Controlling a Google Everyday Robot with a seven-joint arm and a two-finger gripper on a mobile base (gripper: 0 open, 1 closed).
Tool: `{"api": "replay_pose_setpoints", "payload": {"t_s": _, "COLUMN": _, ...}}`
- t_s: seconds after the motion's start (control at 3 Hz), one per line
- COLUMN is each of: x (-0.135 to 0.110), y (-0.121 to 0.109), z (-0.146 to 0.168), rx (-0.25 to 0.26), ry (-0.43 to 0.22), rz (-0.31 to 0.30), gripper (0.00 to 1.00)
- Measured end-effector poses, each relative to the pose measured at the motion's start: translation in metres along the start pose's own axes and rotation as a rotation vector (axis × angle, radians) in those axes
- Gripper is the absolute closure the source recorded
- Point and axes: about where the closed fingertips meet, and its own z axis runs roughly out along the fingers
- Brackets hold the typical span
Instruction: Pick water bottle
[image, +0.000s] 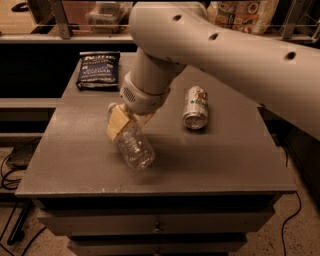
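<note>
The water bottle (135, 146) is a clear crinkled plastic bottle at the middle-left of the grey table (225, 160). It is tilted, with its base toward the front and its neck end hidden in my gripper. My gripper (127, 125) comes down from the large white arm (210, 45) and is shut on the bottle's upper end. A tan finger pad (117, 123) presses on its left side. The bottle's base looks slightly raised off the tabletop.
A silver drink can (195, 107) lies on its side to the right of the gripper. A dark blue chip bag (98, 69) lies at the back left. Drawers sit under the tabletop's front edge. Cables lie on the floor at left and right.
</note>
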Motion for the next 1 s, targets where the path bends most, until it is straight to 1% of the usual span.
{"api": "replay_pose_setpoints", "payload": {"t_s": 0.33, "x": -0.011, "y": -0.003, "z": -0.068, "rx": -0.082, "ry": -0.12, "rz": -0.076, "gripper": 1.0}}
{"api": "replay_pose_setpoints", "payload": {"t_s": 0.67, "x": -0.023, "y": -0.011, "z": -0.159, "rx": -0.154, "ry": -0.263, "rz": -0.243, "gripper": 1.0}}
{"api": "replay_pose_setpoints", "payload": {"t_s": 1.0, "x": -0.033, "y": -0.008, "z": -0.177, "rx": -0.127, "ry": -0.309, "rz": -0.275, "gripper": 1.0}}
